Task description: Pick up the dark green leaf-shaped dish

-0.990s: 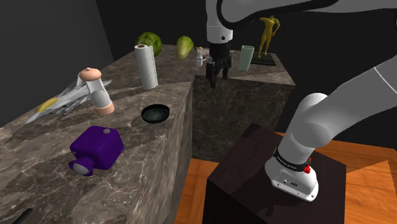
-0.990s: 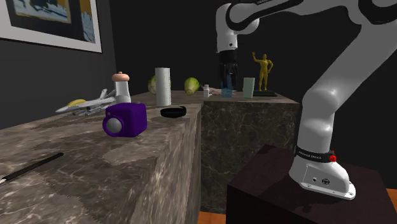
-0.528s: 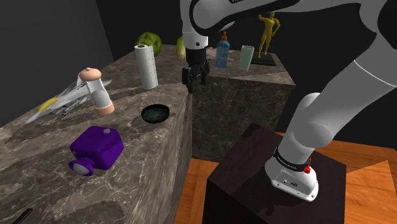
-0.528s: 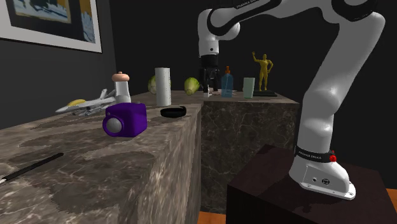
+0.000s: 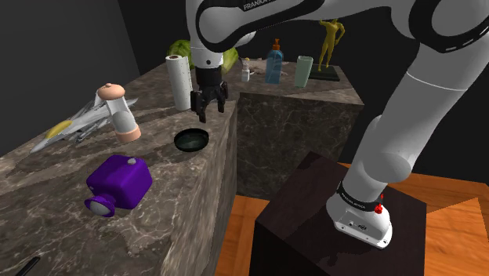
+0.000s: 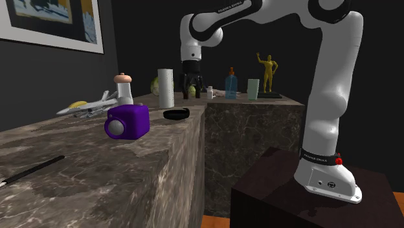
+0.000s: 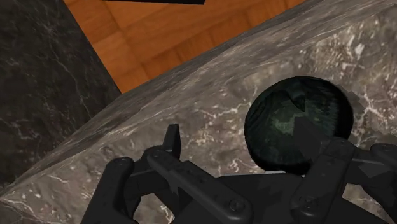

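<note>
The dish (image 5: 191,140) is a small, round, dark green bowl lying on the marble counter (image 5: 180,204) close to its edge. In the second exterior view the dish (image 6: 176,114) sits just past the purple box. My black gripper (image 5: 210,110) hangs open above the counter, a little beyond the dish and beside the paper towel roll, holding nothing. From the other side, the gripper (image 6: 189,91) hovers above and behind the dish. In the wrist view the dish (image 7: 299,124) lies off to one side of the gripper (image 7: 254,146), near one finger.
A white paper towel roll (image 5: 179,82) stands right beside the gripper. A purple box (image 5: 119,182), a toy jet (image 5: 82,121) and a pink-capped pepper mill share the counter. A blue bottle (image 5: 273,64), a green cup (image 5: 303,70) and a gold statue (image 5: 329,43) stand on the adjoining block. Wooden floor (image 7: 159,32) lies past the counter's edge.
The arm has swung toward the shoulder view's left, from over the adjoining block to over the counter, uncovering the blue bottle. The gripper now hangs close behind the dish.
</note>
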{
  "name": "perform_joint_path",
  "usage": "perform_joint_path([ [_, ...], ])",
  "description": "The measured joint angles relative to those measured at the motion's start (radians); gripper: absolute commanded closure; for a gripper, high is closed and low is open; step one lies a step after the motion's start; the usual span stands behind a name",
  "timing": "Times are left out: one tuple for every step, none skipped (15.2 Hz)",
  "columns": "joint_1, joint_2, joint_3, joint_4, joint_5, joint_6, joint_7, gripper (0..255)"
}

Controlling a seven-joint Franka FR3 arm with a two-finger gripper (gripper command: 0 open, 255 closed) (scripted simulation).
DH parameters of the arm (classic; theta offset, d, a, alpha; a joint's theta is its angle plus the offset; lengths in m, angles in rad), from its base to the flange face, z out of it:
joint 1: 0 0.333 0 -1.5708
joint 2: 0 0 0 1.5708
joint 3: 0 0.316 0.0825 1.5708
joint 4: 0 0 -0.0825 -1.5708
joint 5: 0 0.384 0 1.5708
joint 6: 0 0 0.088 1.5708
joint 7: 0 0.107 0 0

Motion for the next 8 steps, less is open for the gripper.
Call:
perform_joint_path([
  [0.005,0.034,0.006,0.033,0.000,0.004,0.007,0],
  [0.011,0.063,0.012,0.061,-0.001,0.008,0.014,0],
  [0.014,0.074,0.015,0.065,0.000,0.017,0.017,0],
  [0.015,0.081,0.016,0.060,0.000,0.030,0.016,0],
  [0.015,0.089,0.017,0.058,0.000,0.040,0.017,0],
  [0.016,0.095,0.018,0.054,-0.001,0.050,0.017,0],
  [0.017,0.101,0.018,0.049,-0.002,0.062,0.017,0],
  [0.017,0.103,0.018,0.034,-0.002,0.079,0.016,0],
])
